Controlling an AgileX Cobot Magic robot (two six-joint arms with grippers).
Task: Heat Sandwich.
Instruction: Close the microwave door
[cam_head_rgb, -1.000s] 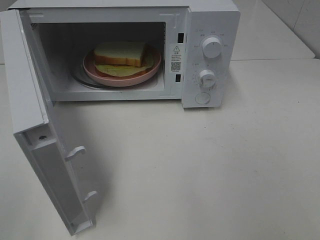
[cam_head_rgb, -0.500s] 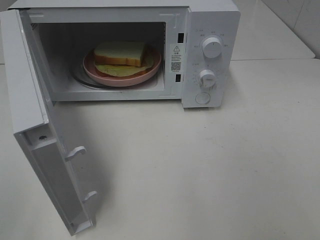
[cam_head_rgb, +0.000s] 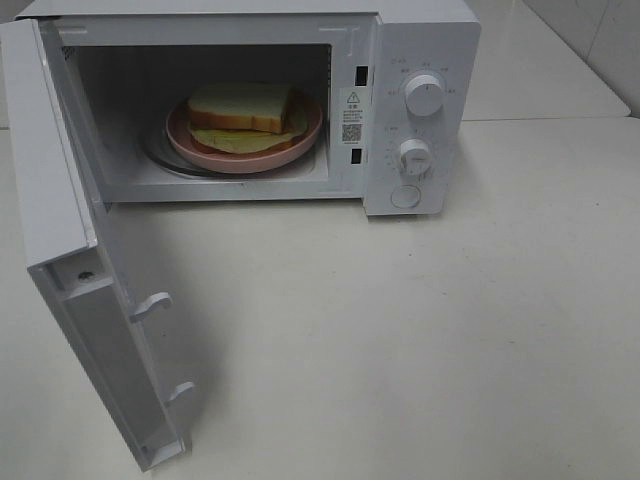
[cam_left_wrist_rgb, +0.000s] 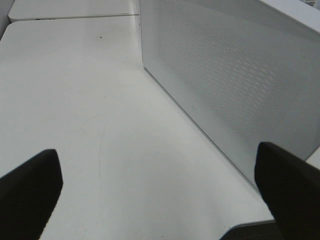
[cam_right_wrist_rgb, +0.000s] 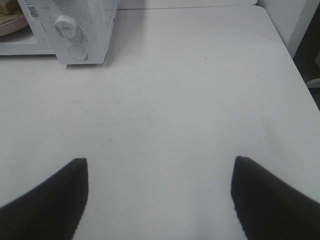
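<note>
The sandwich (cam_head_rgb: 242, 106), white bread with a brown crust and pale filling, lies on a round pink plate (cam_head_rgb: 200, 152) inside the white microwave (cam_head_rgb: 425, 40). The microwave door (cam_head_rgb: 60, 200) stands swung wide open at the left. Neither gripper shows in the exterior high view. My left gripper (cam_left_wrist_rgb: 157, 152) is open over bare table, with the door's perforated outer face (cam_left_wrist_rgb: 225, 85) just beside it. Also open and empty, my right gripper (cam_right_wrist_rgb: 160, 161) hangs over the table well away from the microwave's control panel (cam_right_wrist_rgb: 85, 20).
Two knobs (cam_head_rgb: 424, 94) and a round button (cam_head_rgb: 405, 196) sit on the microwave's right front panel. White tabletop (cam_head_rgb: 420, 330) stretches in front of and to the right of the oven. The table's right edge (cam_right_wrist_rgb: 300, 75) shows in the right wrist view.
</note>
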